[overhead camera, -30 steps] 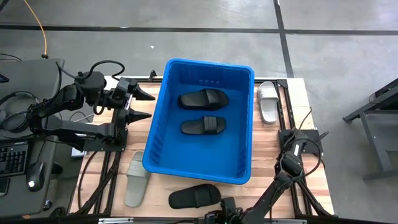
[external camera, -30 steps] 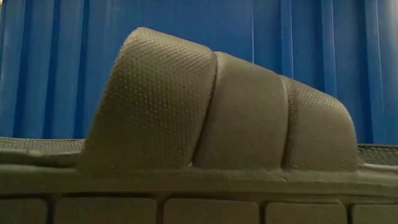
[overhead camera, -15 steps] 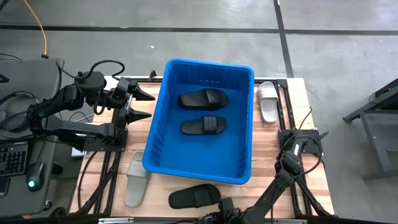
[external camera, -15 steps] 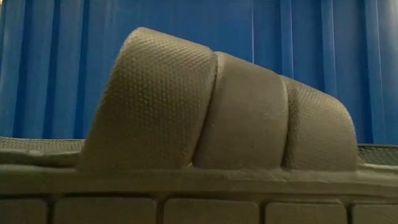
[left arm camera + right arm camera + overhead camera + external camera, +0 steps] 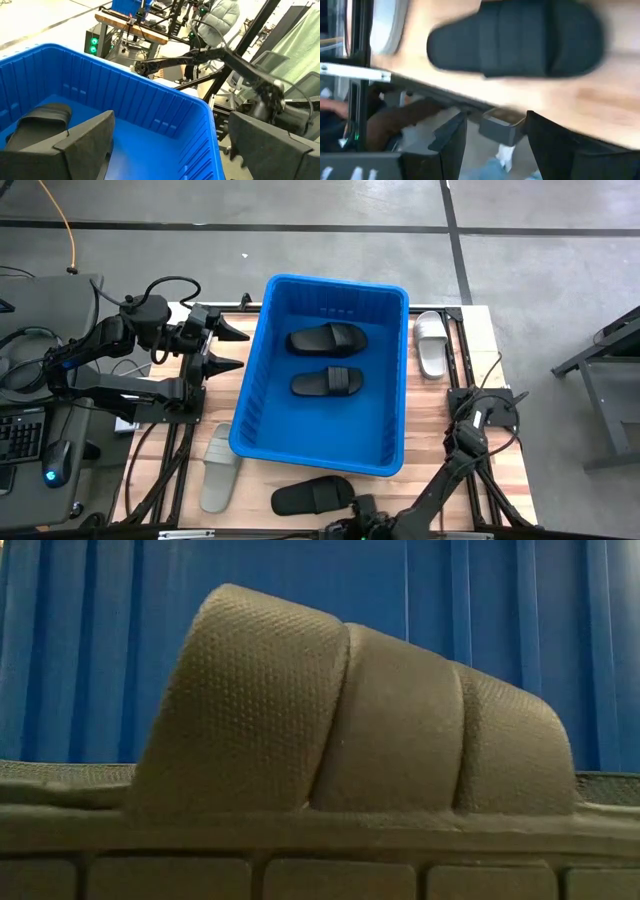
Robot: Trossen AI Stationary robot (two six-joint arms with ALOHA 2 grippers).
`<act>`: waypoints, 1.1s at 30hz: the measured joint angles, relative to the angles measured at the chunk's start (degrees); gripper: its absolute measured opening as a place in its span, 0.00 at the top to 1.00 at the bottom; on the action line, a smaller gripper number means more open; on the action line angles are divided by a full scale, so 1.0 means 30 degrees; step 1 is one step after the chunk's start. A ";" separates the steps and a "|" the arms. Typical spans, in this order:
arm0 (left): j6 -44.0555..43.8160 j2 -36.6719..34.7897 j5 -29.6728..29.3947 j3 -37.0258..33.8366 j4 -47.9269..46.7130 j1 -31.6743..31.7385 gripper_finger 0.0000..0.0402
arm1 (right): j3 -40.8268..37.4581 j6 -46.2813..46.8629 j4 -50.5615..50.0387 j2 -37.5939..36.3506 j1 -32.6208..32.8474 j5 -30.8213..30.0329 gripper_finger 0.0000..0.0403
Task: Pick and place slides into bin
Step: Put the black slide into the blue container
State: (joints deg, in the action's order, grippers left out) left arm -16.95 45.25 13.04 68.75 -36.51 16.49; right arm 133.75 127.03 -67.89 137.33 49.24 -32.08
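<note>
Left pincer (image 5: 228,348) gapes empty just beside the bin (image 5: 263,330) holding two slides (image 5: 327,339).

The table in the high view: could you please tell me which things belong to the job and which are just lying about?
Job:
- blue bin
- two black slides in bin
- black slide on table
- grey slide
- white slide

Lying about:
- keyboard
- mouse
- yellow cable

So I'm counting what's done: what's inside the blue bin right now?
Two black slides lie side by side on the floor of the blue bin. Nothing else shows on the floor in the high view; the strip under the near wall is hidden.
</note>
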 joint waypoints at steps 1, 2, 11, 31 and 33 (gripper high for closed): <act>0.0000 0.0000 0.0002 0.0000 0.0000 0.0000 0.06 | 0.0000 0.0466 -0.0736 -0.0300 0.0157 -0.0257 0.52; 0.0000 0.0000 0.0007 0.0000 -0.0005 0.0000 0.06 | 0.0011 0.0870 -0.1258 -0.0557 0.0368 -0.0629 0.52; 0.0013 0.0127 -0.0058 0.0000 0.0023 0.0000 0.06 | 0.0029 0.2804 -0.5065 -0.2203 0.1717 -0.1949 0.52; -0.0947 0.0430 0.0517 0.0000 0.0284 0.0000 0.06 | -0.0386 0.0135 -0.3338 -0.2284 -0.0541 -0.0813 0.52; -0.0954 0.0396 0.0648 0.0000 0.0268 0.0000 0.06 | -0.0386 -0.0263 -0.2824 -0.2298 -0.0837 0.0117 0.52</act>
State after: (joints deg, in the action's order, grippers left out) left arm -19.81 46.44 14.98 68.75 -35.71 16.49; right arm 132.60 126.24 -76.36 130.43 46.72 -31.73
